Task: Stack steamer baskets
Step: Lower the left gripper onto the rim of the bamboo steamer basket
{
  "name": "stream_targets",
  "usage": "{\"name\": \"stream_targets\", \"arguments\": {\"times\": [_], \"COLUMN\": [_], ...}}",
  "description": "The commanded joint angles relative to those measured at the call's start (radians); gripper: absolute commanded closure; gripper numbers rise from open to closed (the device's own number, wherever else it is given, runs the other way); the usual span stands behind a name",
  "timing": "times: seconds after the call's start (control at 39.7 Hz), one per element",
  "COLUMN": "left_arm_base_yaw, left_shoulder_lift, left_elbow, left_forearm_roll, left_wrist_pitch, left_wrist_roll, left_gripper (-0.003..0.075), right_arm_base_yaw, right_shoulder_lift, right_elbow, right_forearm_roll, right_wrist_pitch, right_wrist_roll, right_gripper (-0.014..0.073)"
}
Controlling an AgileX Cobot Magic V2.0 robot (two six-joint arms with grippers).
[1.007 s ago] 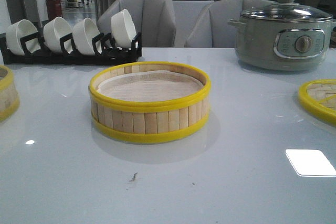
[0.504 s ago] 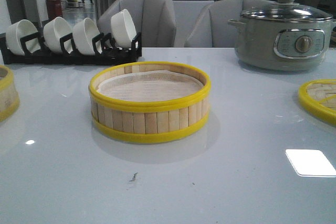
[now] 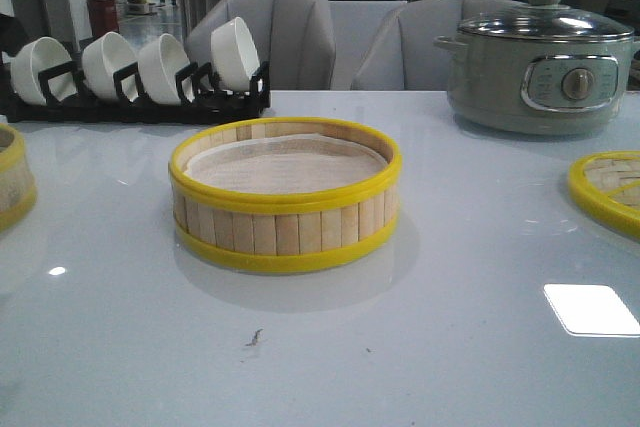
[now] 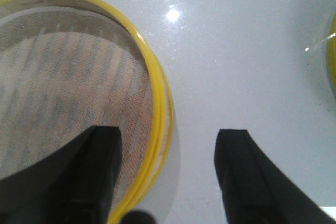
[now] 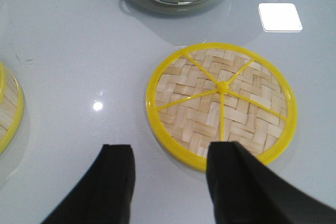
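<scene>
Overhead, the left gripper [image 4: 165, 174] hangs wide open astride the rim of the left steamer basket [image 4: 68, 98], seemingly to pinch its wall, while the other basket [image 3: 285, 197] waits mid-table and the right gripper [image 5: 168, 182] gapes empty.

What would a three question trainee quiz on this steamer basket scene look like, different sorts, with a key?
1. True or false: the left hand is open, straddling the wall of the round slatted bamboo steamer basket with yellow rims.
2. Which lies under the right hand: A the grey electric pot with glass lid, B the flat woven bamboo lid with yellow rim, C the white bowls in the black rack?
3. Fill in: in the front view the middle basket is lined in ____.

Key: 1 true; 2 B; 3 white.
</scene>
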Motion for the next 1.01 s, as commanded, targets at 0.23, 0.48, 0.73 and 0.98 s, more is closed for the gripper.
{"name": "stream_targets", "arguments": {"times": [0.23,0.48,0.73,0.98], "left_arm_base_yaw": [0.029,0.068,0.057,0.055], "left_shoulder_lift": [0.100,0.167,0.230,0.258], "left_elbow": [-0.153,-0.158,-0.158,-0.158], "left_forearm_roll": [0.010,-0.047,-0.082,-0.084], "left_wrist_pitch": [-0.062,-0.071,-0.074,-0.072], "left_wrist_roll": [-0.016,-0.016,-0.016,-0.016], "left_gripper": [0.0275,0.0275,0.0277,0.0277], "right_arm_base_yaw": [-0.005,-0.005,-0.005,-0.005], "right_shoulder_lift": [-0.010,-0.010,-0.010,-0.010], "right_elbow": [-0.041,-0.041,-0.041,-0.041], "right_forearm_roll": [-0.005,-0.005,-0.005,-0.005], "right_wrist_pitch": [-0.071,-0.072,-0.072,-0.073], "right_wrist_roll": [0.000,0.000,0.000,0.000], "right_gripper": [0.0168,0.0168,0.0168,0.0168]}}
